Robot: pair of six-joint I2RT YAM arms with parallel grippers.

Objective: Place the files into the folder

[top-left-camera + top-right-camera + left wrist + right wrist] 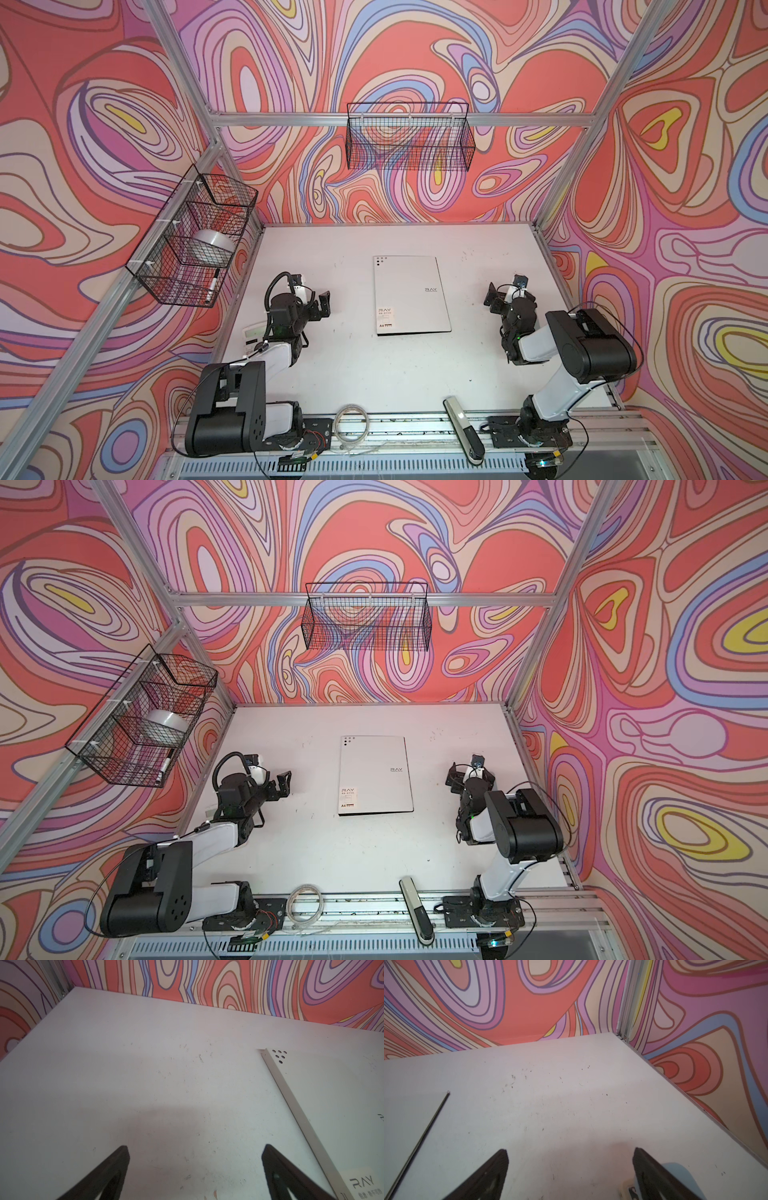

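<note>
Fingers (116, 1165) of left gripper (307, 302) parted wide, grasping nothing, over bare bench (374, 374) near spine edge of folder (409, 295), not touching. Fingers (494, 1167) of right gripper (508, 296) likewise released and empty, near folder's opposite long edge. Folder closed, flat on bench between both grippers, white-grey cover up, "RAY" lettering and black corner dots legible in both top views. Wire basket (409, 137) on rear wall.
</note>
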